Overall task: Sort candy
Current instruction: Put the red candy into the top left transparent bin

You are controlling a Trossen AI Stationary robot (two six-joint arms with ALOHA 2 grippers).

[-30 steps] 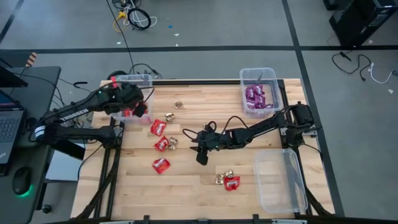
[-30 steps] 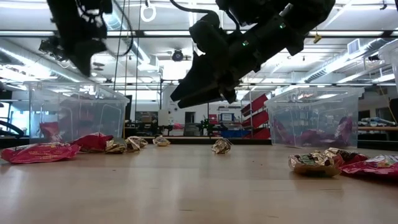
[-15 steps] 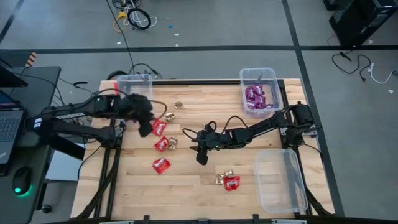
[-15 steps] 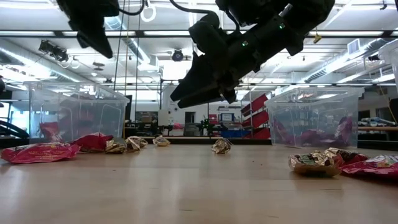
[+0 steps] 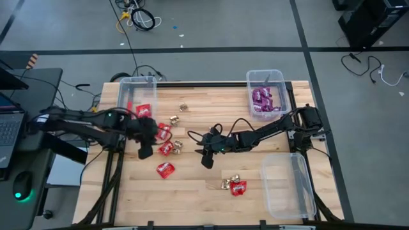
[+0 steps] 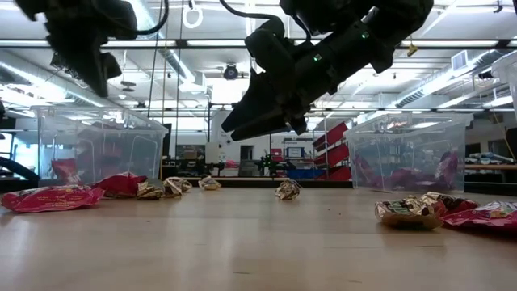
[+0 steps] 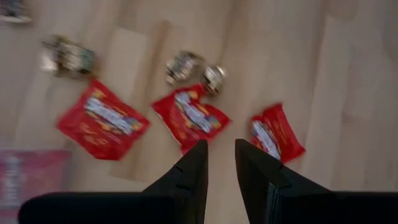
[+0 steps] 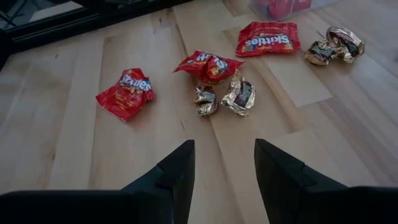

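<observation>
Overhead, low and wrist views of a pale wooden worktop (image 5: 211,191) carrying scattered wrapped sweets. The left gripper (image 5: 144,152) hangs above the worktop's left part, beside a cluster of flat red packets (image 5: 165,132); its fingers (image 7: 191,171) stand narrowly apart, with only a slim gap between them and nothing held. In the left wrist view three red packets (image 7: 190,116) lie on the wood below the fingertips, with small gold foil-wrapped pieces (image 7: 184,66) just beyond them.

The right gripper (image 5: 206,161) is raised over the middle of the worktop, its fingers (image 8: 177,168) partly open and empty. Its wrist view shows further red packets (image 8: 126,93) and two gold pieces (image 8: 239,95) lying just beside one of them.

A lone red packet (image 5: 165,169) lies nearer the front edge; another red packet touching a gold piece (image 5: 234,184) lies front-centre. One gold piece (image 5: 183,107) sits alone near the back.

A clear plastic bin (image 5: 133,84) at the back left contains a red packet (image 5: 143,110). A second clear bin (image 5: 278,76) at the back right holds flat purple packets (image 5: 262,100). A third clear bin (image 5: 303,189) stands at the front right.
</observation>
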